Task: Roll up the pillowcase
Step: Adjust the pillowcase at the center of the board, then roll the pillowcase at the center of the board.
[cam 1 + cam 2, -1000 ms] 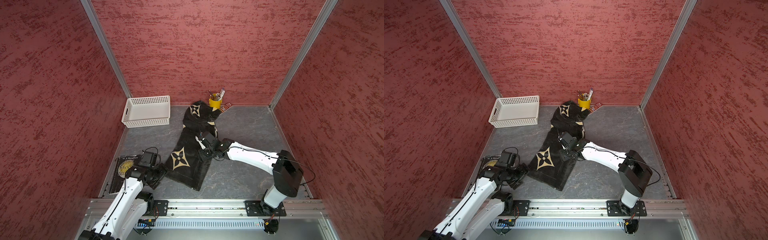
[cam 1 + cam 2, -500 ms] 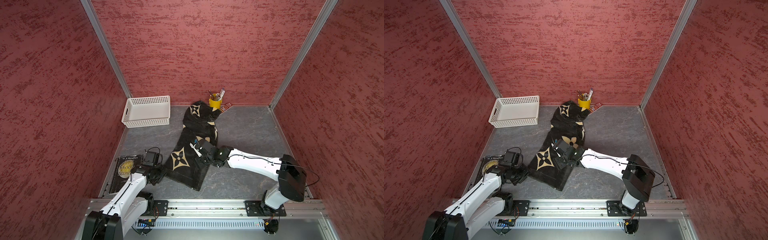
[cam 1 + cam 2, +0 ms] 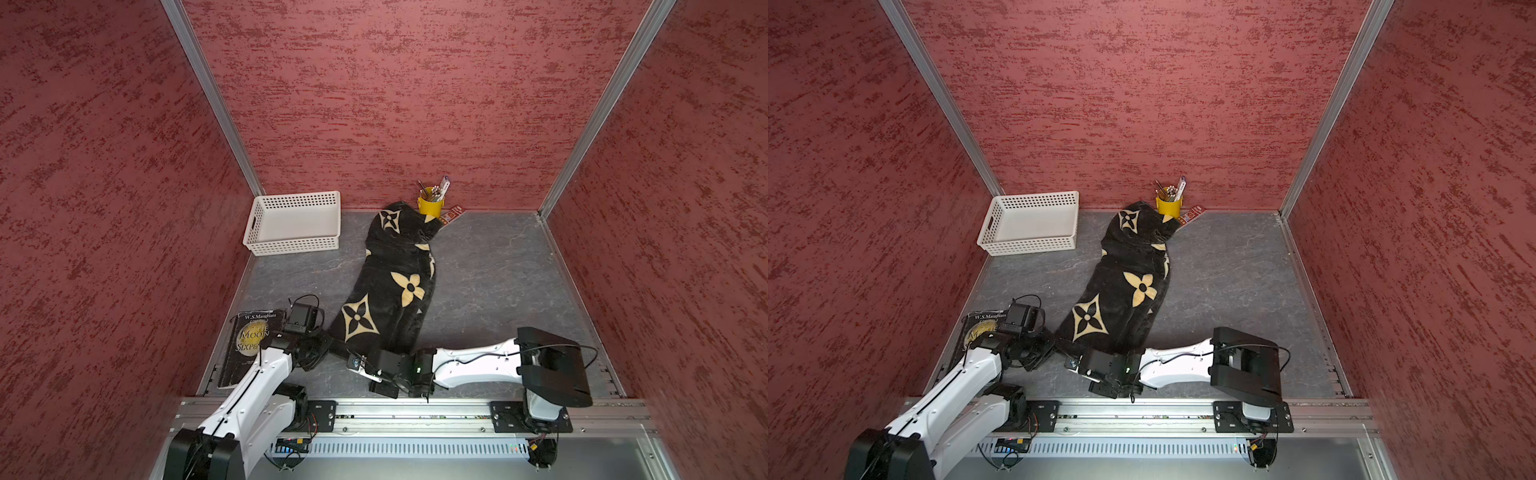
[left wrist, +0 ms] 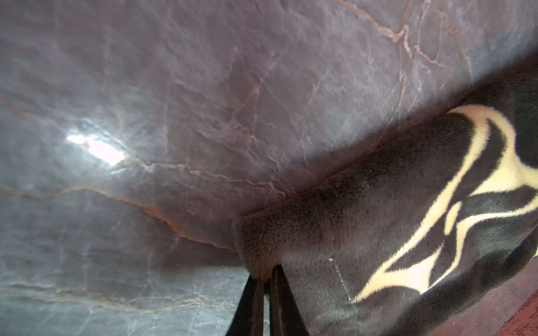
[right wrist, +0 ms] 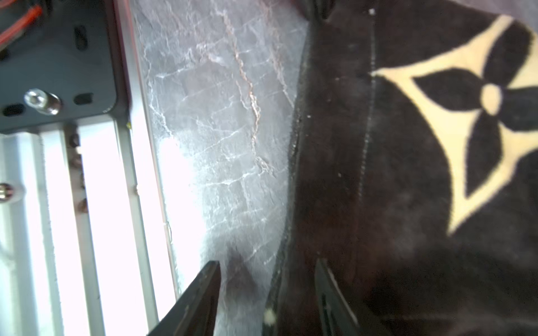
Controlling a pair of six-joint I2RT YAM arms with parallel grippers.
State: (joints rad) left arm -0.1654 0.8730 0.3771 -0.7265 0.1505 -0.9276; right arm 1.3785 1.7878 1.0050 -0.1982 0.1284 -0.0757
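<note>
Jaws of the left gripper [image 4: 266, 273] pinched together on the near corner of the black plush pillowcase [image 3: 390, 286] with cream flower motifs; right gripper [image 5: 267, 263] jaws apart, straddling its near hem. It lies lengthwise on the grey marbled tabletop [image 3: 498, 270], far end beside a yellow pencil cup [image 3: 430, 206].

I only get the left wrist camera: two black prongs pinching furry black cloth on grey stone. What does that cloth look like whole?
Observer: In both top views it's the pillowcase, lying as a long black strip with cream flowers. It reaches the back wall beside a yellow pencil cup.
Operator: Is the other arm doing anything?
Observer: In its wrist view the right gripper is open, its fingers either side of the pillowcase's near edge.
</note>
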